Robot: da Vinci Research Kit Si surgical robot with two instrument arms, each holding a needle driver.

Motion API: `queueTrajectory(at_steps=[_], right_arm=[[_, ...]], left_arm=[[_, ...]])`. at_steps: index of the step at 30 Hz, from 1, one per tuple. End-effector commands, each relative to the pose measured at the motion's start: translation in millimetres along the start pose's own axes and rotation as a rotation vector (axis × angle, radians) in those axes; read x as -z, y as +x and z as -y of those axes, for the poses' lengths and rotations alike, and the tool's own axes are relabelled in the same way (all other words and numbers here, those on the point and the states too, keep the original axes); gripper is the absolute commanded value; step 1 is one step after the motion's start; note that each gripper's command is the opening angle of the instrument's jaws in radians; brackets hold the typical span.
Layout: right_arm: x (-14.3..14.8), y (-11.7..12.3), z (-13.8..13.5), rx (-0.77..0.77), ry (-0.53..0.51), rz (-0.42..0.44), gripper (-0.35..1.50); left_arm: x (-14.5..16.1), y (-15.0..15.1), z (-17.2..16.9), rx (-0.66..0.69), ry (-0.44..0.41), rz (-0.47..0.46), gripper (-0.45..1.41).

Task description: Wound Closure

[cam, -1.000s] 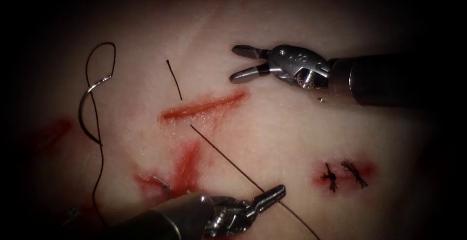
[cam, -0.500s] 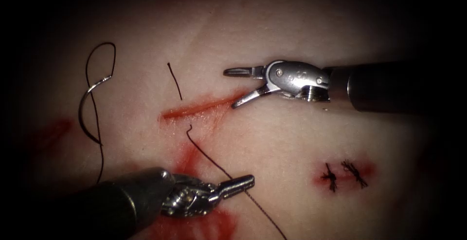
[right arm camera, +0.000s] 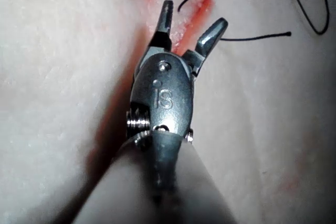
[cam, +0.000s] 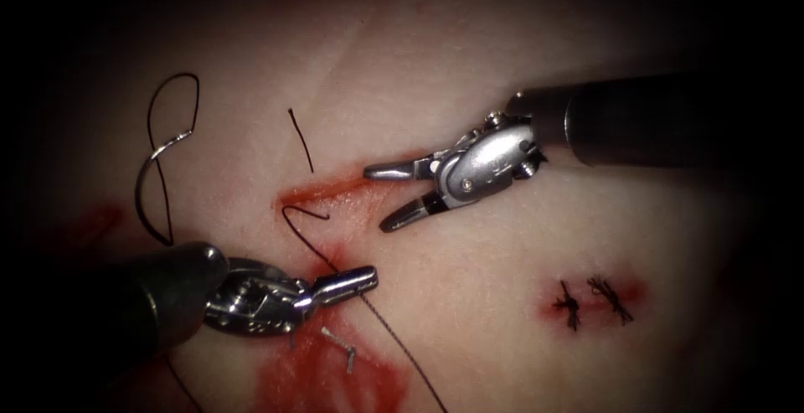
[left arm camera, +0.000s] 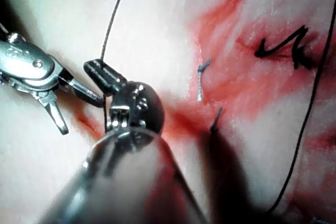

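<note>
**Observer:** What does each of your tools have right now?

**Me:** My left tool [cam: 356, 278] has its jaws clamped on the thread [cam: 311, 245], just past the cut's [cam: 335, 191] 6 o'clock edge. From that grip one strand climbs toward 11 o'clock and ends in a slack kink at the cut's left end, and the other runs off toward 5 o'clock. My right tool [cam: 389, 197] holds nothing. Its jaws stand apart over the cut's right end, one finger lying along the cut and the other angled toward 7 o'clock.

**Observer:** And the needle?

**Me:** The needle [cam: 149, 180] lies free on the tissue [cam: 469, 296], well to the left of the cut at about 9 o'clock. It is not in the tissue, and neither tool holds it. A loop of thread curls above it.

**Observer:** What worries you from here?

**Me:** I judge the short free end by the cut to be the main risk. With so little tail, any further pull from my left tool could draw it clean out through the tissue. My open right jaws also sit very close to the cut's edge, so a low dip could snag or bruise it. The short end of thread [cam: 300, 139] at 12 o'clock is the live strand's own tail.
</note>
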Motion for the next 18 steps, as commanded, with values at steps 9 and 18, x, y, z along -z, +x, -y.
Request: queueTrajectory(at_steps=[9,18], right_arm=[[-6.2,0.5,1.5,0.006,0.008,-0.03,1.15],[-7.6,0.2,2.1,0.016,0.028,-0.04,1.15]], left_arm=[[-0.7,-0.6,-0.5,0.008,-0.009,-0.005,-0.45],[-0.3,-0.2,-0.4,0.01,-0.017,-0.009,-0.45]])
